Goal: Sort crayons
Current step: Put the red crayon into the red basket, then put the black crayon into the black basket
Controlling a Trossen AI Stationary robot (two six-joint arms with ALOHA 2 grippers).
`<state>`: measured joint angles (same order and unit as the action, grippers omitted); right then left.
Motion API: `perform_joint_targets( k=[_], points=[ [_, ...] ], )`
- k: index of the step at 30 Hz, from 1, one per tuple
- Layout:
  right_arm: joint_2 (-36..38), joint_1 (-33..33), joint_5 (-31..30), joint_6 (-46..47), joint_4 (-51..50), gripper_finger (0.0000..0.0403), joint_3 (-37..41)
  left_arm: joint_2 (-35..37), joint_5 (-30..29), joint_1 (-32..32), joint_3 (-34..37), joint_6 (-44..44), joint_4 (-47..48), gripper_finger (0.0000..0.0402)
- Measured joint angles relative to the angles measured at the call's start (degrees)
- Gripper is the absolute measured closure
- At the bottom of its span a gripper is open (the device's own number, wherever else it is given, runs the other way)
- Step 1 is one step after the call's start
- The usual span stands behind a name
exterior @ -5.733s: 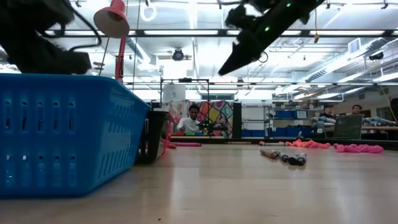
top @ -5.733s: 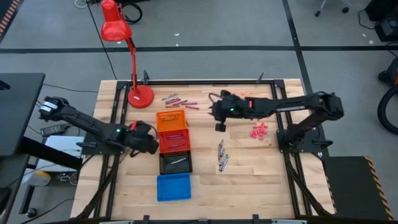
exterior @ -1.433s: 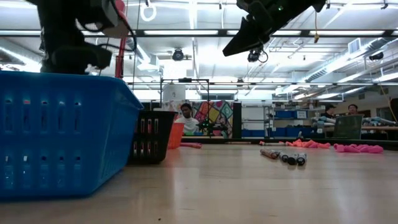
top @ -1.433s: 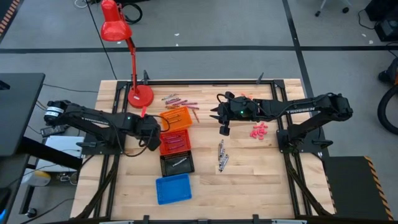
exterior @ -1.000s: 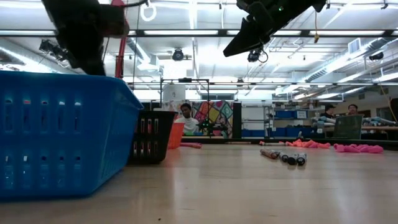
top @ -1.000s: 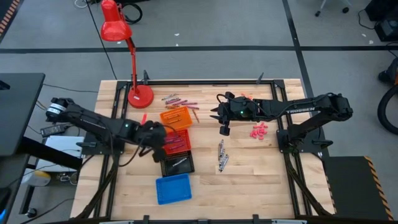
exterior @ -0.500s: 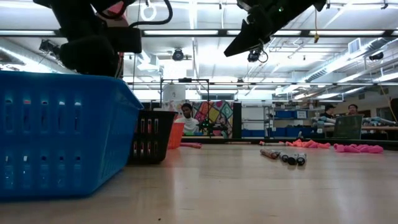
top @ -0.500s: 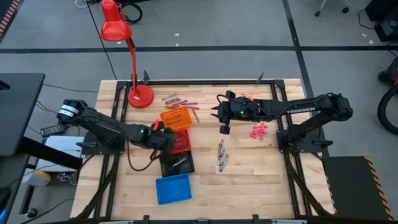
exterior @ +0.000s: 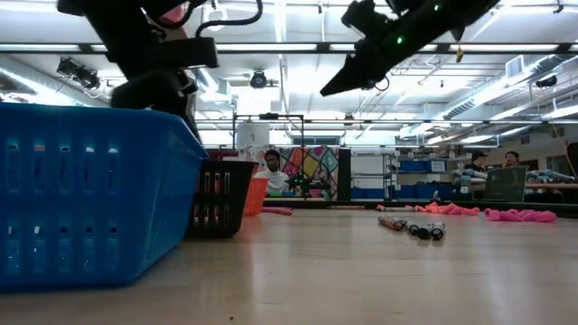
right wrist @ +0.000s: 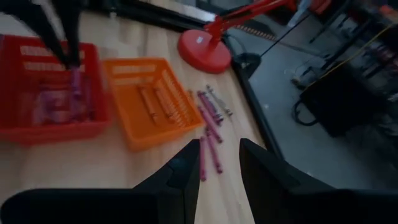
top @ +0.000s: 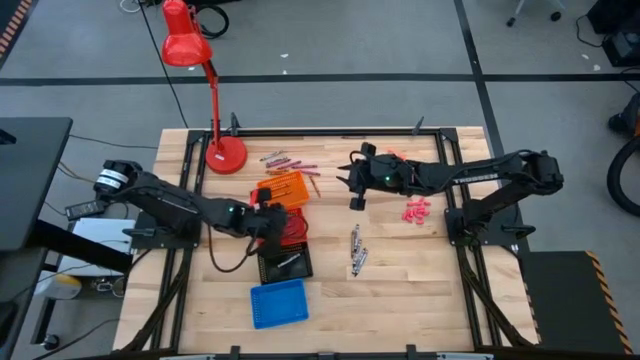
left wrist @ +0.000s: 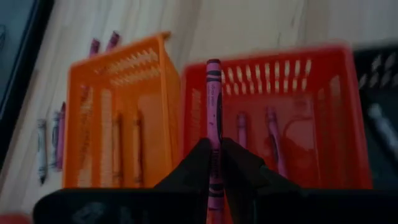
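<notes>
My left gripper (top: 274, 212) hangs over the red tray (top: 292, 232) and is shut on a maroon crayon (left wrist: 213, 99). The orange tray (top: 283, 188) stands askew just beyond the red one and holds a few orange crayons (left wrist: 127, 146). Several maroon crayons (left wrist: 270, 134) lie in the red tray. More crayons (top: 290, 160) lie loose on the table by the lamp's base. My right gripper (top: 352, 198) hovers open above the table's middle, its fingers (right wrist: 189, 163) bare, high in the low view (exterior: 327, 88). My left gripper pinches the maroon crayon's rear half (left wrist: 213, 138) between its two fingers. The crayon lies along the fingers, and its front half sticks out past their tips. The fingers slant down from the table's left. The crayon is clear of the red tray (right wrist: 73, 81), tip down.
A black tray (top: 283, 262) and a blue tray (top: 278, 302) continue the row toward the near edge. Grey crayons (top: 357, 250) lie mid-table, pink ones (top: 415, 210) to the right. A red desk lamp (top: 225, 152) stands at the far left. People sit in the room behind (exterior: 269, 171).
My left gripper has gone toward the table's right and up, rolling its wrist, and now holds the maroon crayon over the red tray. My right gripper has risen a little and tipped its fingers up, nearer level.
</notes>
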<state>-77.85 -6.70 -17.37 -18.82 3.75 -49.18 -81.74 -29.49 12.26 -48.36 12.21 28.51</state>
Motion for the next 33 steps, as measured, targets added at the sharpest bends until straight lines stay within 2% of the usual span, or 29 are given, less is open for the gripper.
perform_joint_targets(
  k=[4, 8, 10, 15, 20, 25, 28, 33],
  points=[
    [0.04, -2.61, 0.58, -1.91, 4.47, 0.0287, 3.01, -1.28, 3.99, -2.00, 0.00, -1.25, -0.87, 0.0362],
    [0.08, -4.83, 1.82, -2.17, 5.13, 0.0287, 3.23, -2.96, 10.98, -2.95, 0.04, -1.46, -0.89, 0.0362],
    [0.08, -5.61, 3.53, -2.17, 5.14, 0.0287, 3.23, -3.70, 12.22, -3.07, 0.04, -0.72, -1.40, 0.0362],
    [0.14, -7.18, 8.76, -1.72, 4.38, 0.0287, 3.23, -4.70, 12.06, -3.47, 0.04, 1.95, -1.77, 0.0354],
    [0.14, -8.13, 14.88, -0.28, 1.46, 0.0287, 3.23, -4.67, 11.77, -3.49, 0.04, 1.98, -2.51, 0.0304],
    [0.14, -8.11, 16.00, 1.20, 0.78, 0.0287, 3.23, -4.49, 11.79, -3.42, -0.03, 1.36, -2.58, 0.0265],
    [0.16, -7.73, 16.84, 1.26, 0.20, 0.0287, 3.23, -3.64, 11.73, -2.77, -0.95, 1.56, -3.30, 0.0260],
    [0.16, -5.47, 23.11, 3.08, -1.52, 0.0287, 3.23, -2.21, 11.30, -0.28, -1.26, -2.59, -9.52, 0.0260]
  ],
)
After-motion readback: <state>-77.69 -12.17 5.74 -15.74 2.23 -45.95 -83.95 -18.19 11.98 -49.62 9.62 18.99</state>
